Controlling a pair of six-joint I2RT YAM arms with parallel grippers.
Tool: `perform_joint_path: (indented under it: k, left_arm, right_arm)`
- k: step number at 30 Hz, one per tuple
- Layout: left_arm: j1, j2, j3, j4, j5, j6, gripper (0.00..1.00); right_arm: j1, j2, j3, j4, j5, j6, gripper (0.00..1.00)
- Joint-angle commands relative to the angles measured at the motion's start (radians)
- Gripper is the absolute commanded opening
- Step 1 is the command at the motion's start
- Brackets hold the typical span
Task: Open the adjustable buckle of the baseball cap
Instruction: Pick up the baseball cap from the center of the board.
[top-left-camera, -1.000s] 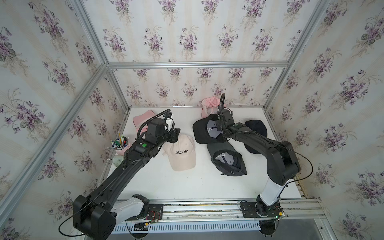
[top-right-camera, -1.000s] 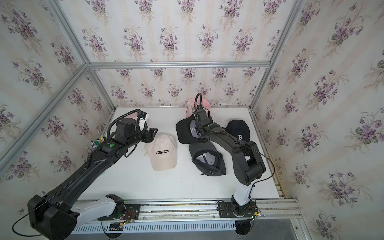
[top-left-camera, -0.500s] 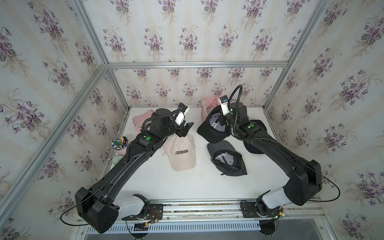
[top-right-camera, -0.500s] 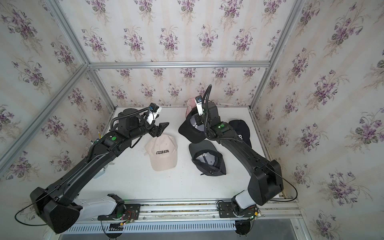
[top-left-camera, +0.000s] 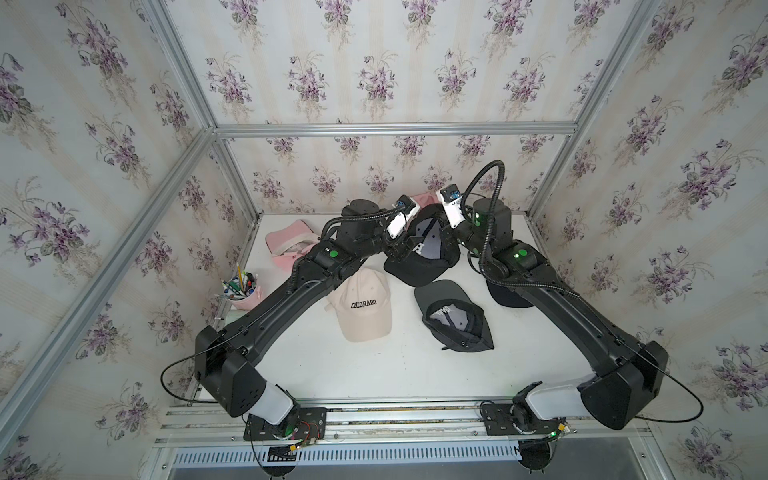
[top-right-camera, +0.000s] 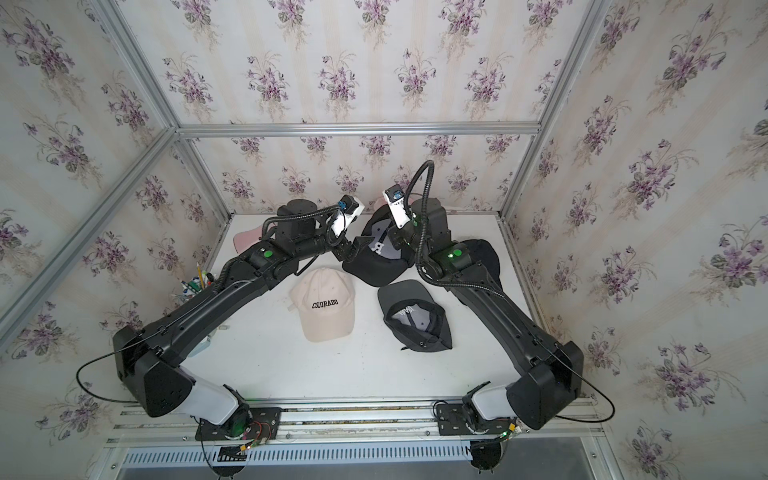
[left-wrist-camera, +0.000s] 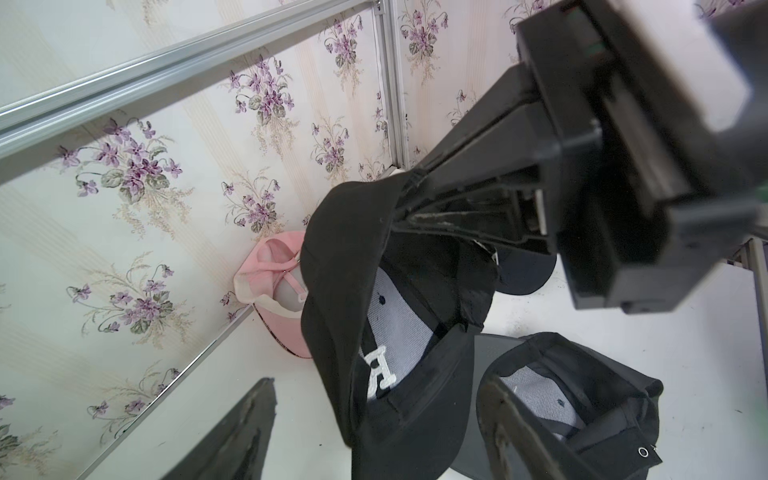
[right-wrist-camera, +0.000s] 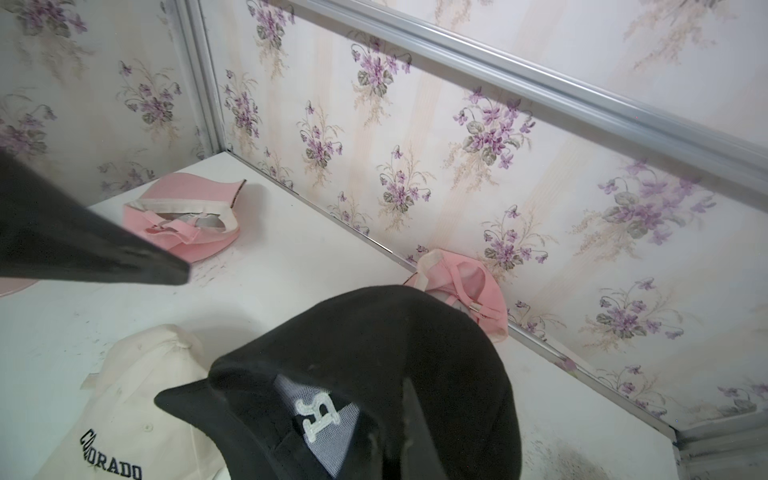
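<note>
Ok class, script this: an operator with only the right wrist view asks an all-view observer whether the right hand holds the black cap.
Observer: Yes; the left wrist view shows the right hand shut on the edge of the black cap.
Operator: And the left hand?
Observer: In a top view the left hand is open, near the cap, not gripping it.
Operator: Any cap I miss?
Observer: A dark grey cap lies inside up on the table.

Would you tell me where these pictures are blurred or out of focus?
Both top views are sharp; in the left wrist view the housing of the right gripper, close up, is blurred, the black cap sharp; in the right wrist view its letter is crisp.
</note>
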Motion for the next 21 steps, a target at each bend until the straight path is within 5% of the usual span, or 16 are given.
perform_joint_path:
  k: [1,8,17,21]
  left_arm:
    - [0.000,0.024,0.038,0.032,-0.035,0.046,0.77]
    - [0.000,0.068,0.097,0.003,-0.044,0.088,0.71]
    - [0.000,0.049,0.082,-0.009,-0.060,0.074,0.28]
    - [0.000,0.048,0.089,-0.012,-0.070,0.058,0.12]
  right_arm:
    - [0.030,-0.028,-0.017,0.023,-0.055,-0.037,0.00]
    - [0.058,-0.052,-0.030,0.029,-0.104,-0.045,0.00]
    - [0.061,-0.061,-0.042,0.034,-0.146,-0.048,0.01]
    - [0.061,-0.060,-0.055,0.045,-0.125,-0.050,0.12]
